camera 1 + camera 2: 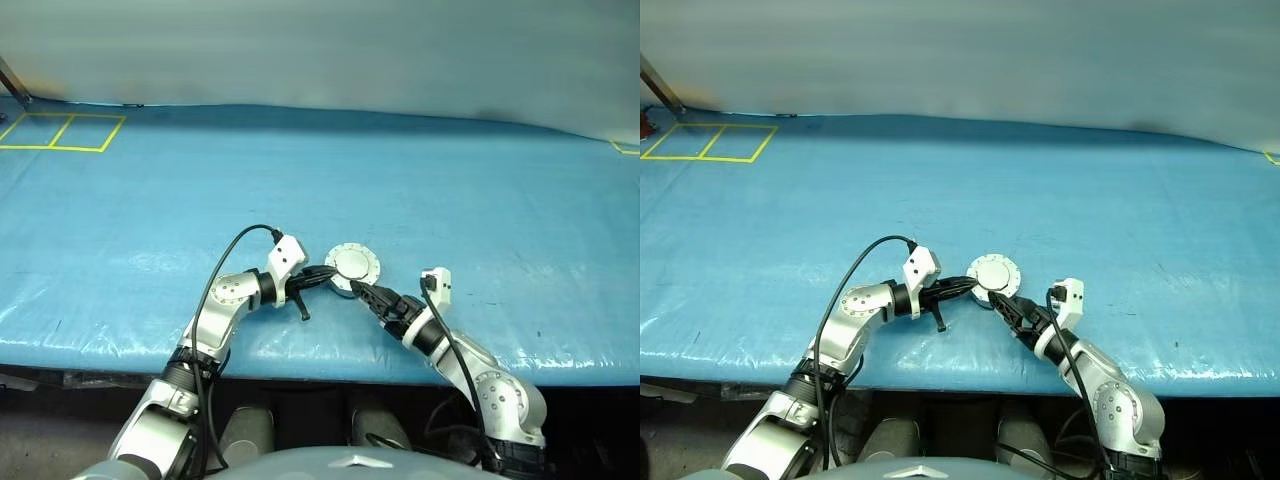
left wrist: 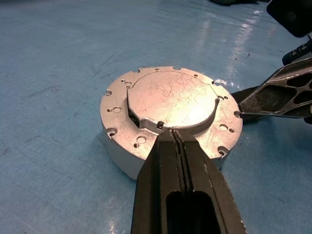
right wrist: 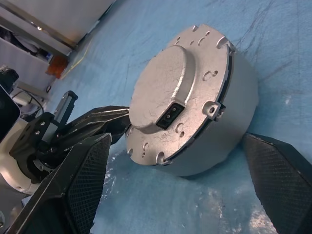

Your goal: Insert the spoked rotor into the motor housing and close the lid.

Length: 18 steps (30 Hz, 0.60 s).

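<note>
Silver plain-backed round lid (image 2: 173, 97) lay closed on the round silver metal motor housing (image 3: 234, 122). Left gripper (image 2: 176, 134), jaws together, touched the lid's edge; right gripper (image 3: 187, 187) stood wide apart around the housing.

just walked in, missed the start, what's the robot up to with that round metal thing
The motor housing sits on the blue table with its lid already closed flat on top, plain silver back up. The left gripper, shut, rests its tips on the lid's edge. The right gripper is open on the near side, a finger either side of the housing without gripping it. The spoked rotor isn't visible, presumably inside.
</note>
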Available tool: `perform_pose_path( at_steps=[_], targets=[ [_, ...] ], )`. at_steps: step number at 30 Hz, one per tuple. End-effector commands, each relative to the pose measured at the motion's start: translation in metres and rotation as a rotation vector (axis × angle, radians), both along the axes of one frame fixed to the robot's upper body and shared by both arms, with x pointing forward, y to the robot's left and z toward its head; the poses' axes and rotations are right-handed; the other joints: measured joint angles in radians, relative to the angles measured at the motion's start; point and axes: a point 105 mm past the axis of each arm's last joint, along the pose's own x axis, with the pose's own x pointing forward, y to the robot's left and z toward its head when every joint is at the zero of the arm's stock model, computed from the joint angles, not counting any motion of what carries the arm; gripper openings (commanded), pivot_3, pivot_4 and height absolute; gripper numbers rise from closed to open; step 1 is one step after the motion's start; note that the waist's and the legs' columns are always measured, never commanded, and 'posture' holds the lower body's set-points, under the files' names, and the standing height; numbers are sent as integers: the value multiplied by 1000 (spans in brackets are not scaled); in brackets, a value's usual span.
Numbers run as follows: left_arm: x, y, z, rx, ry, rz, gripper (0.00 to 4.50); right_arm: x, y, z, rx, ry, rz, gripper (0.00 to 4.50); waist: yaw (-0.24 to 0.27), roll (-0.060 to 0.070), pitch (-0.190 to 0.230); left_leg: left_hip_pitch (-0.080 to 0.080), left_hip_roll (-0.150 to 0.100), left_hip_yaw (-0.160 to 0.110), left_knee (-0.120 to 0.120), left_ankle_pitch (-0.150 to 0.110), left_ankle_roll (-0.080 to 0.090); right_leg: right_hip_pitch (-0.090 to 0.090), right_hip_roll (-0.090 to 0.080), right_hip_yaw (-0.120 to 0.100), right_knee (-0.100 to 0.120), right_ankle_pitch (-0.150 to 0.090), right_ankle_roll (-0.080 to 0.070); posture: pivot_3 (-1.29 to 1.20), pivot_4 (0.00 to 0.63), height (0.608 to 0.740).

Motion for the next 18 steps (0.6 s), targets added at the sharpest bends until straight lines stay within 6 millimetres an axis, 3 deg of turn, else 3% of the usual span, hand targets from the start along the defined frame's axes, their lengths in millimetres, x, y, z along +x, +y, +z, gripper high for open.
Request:
perform_pose_path(
  at_steps=[1,5,6,8,16,18],
  targets=[
    [-3,-3,-3,17,14,-11,0,4,6,17,104,-64,-21,4469,0,0,0,0,0,0,0,0,0,0,0,0,0,0,0,0,150,740],
    [-4,-1,-5,28,18,-14,0,8,13,25,168,-91,-27,4469,-2,1,1,-2,0,0,0,0,0,-3,0,1,0,0,0,0,150,740],
    [-4,-1,-5,30,18,-15,0,8,14,29,191,-110,-33,4299,-2,2,1,-4,0,0,0,0,0,-5,0,1,1,0,0,0,150,740],
    [-4,-1,-4,30,16,-14,0,7,18,33,220,-133,-13,3887,-3,2,1,-10,0,0,1,0,0,-10,0,0,2,3,5,0,150,740],
    [-3,0,-3,33,15,-12,0,8,28,23,203,-98,19,1304,-8,4,2,-11,0,0,0,0,0,-12,0,0,2,3,5,0,150,740],
    [-2,0,-3,31,14,-12,0,7,29,21,194,-88,23,1221,-8,4,2,-11,0,0,0,0,0,-12,0,0,2,3,5,0,150,740]
  ],
)
